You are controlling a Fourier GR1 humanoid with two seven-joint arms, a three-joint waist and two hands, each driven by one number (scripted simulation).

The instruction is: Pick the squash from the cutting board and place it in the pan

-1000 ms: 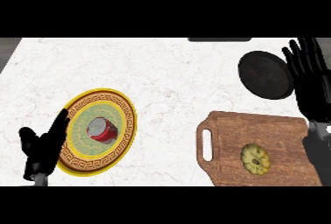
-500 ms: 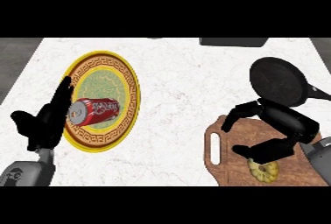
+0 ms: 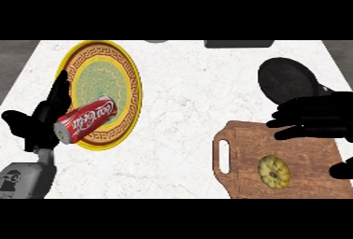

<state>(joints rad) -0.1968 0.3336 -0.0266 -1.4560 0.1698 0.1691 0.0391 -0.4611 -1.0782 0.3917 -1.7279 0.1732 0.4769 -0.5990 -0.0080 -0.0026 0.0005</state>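
While the squash lies on the cutting board, the right hand hovers just beyond it, fingers spread, holding nothing, squash apart from them, pan close behind.

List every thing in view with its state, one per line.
Cutting board: lying flat, handle toward the left.
Squash: lying on the cutting board, not held.
Pan: empty, beyond the board.
Plate: lying flat, occupied.
Soda can: on its side across the plate's lower rim.
Right hand: open, over the board's far edge, holding nothing.
Left hand: open, at the plate's left edge.
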